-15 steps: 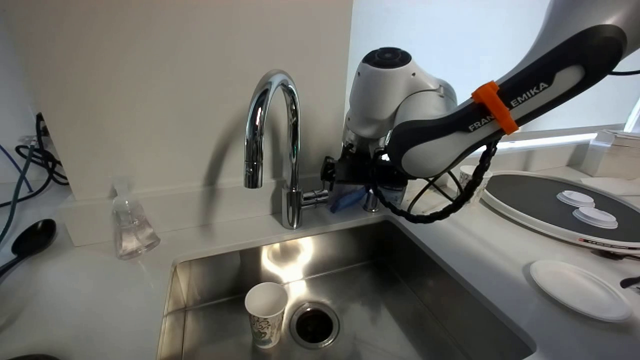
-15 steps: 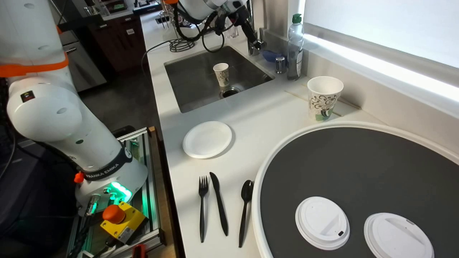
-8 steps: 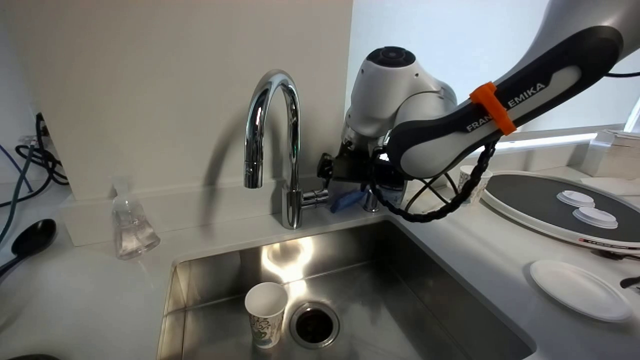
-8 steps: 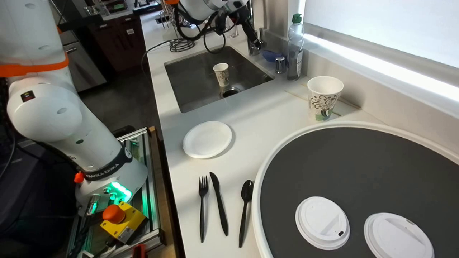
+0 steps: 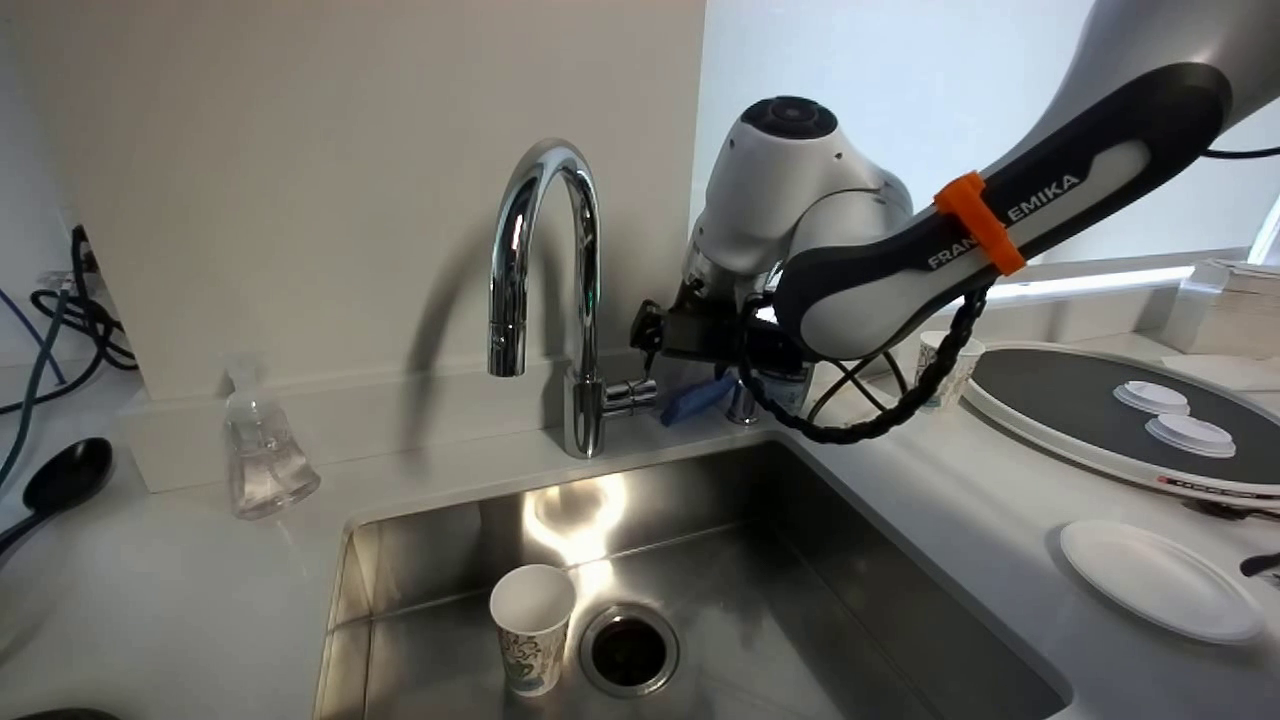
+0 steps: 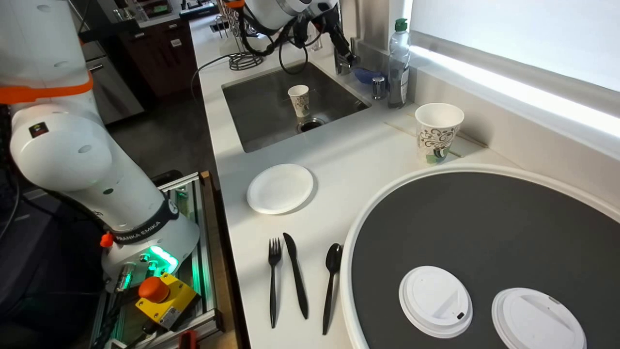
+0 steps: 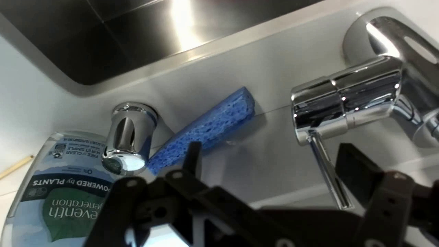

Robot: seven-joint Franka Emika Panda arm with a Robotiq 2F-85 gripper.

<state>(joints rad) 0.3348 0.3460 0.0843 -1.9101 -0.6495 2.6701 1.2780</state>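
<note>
My gripper (image 7: 271, 158) stands wide open in the wrist view, with nothing gripped. The faucet's thin chrome lever (image 7: 329, 171) lies between its fingers, close to the right-hand one; whether they touch cannot be told. A blue sponge (image 7: 209, 123) leans on the ledge behind the left-hand finger (image 7: 192, 156), against or close to a short chrome cylinder (image 7: 128, 137). In an exterior view the gripper (image 6: 349, 57) hangs beside the faucet base, above the sponge (image 6: 365, 75). The tall curved chrome faucet (image 5: 583, 300) rises behind the sink.
A paper cup (image 5: 533, 625) stands in the steel sink (image 5: 780, 620) beside the drain. A soap bottle (image 6: 398, 68), another paper cup (image 6: 437, 133), a white plate (image 6: 280, 189), black cutlery (image 6: 295, 276) and a round grey board (image 6: 465, 223) with white lids are along the counter.
In an exterior view my gripper has shifted slightly left, closer to the faucet handle, while the wrist above has tipped a little right. The jaws remain open; the objects have not moved.
</note>
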